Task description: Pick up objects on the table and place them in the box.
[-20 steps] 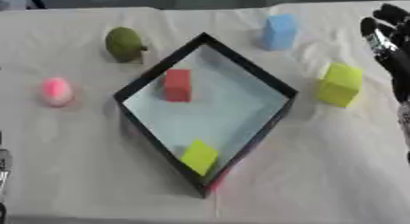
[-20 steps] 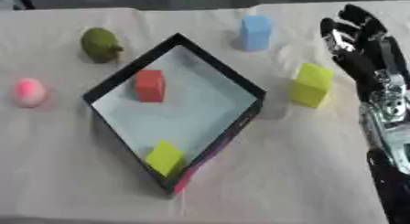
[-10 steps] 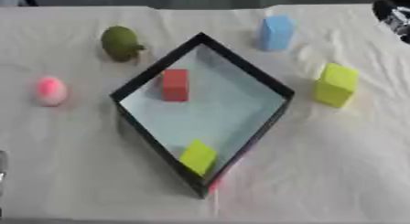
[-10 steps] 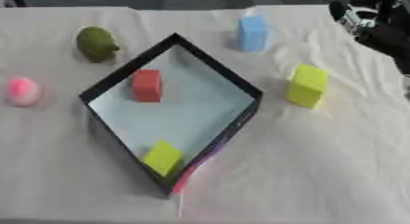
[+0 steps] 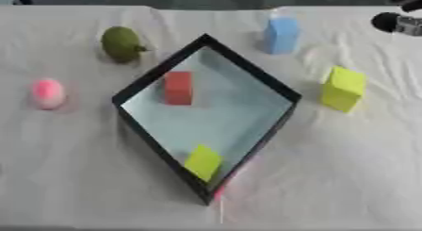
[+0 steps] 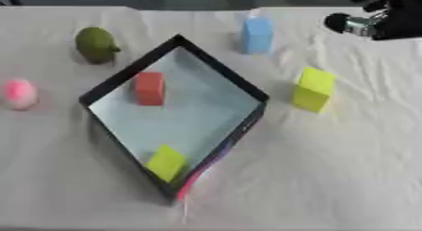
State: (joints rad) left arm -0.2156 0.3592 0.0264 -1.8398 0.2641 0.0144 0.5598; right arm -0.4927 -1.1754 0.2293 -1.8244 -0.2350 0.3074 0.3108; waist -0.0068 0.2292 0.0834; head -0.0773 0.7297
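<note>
While the right hand (image 6: pixel 387 18) hovers top right, fingers unreadable, we count two blocks in the box (image 5: pixel 247 74), red (image 5: pixel 178 87) and yellow (image 5: pixel 203 162); four objects outside.

A black-walled box (image 5: pixel 247 79) sits turned like a diamond, holding a red block (image 5: pixel 178 87) by its left wall and a yellow-green block (image 5: pixel 203 162) near its front corner. Outside it: a blue block (image 5: pixel 283 35) behind, a yellow block (image 5: pixel 343 88) right, a green fruit (image 5: pixel 122 44) and a pink ball (image 5: pixel 48 93) left.
</note>
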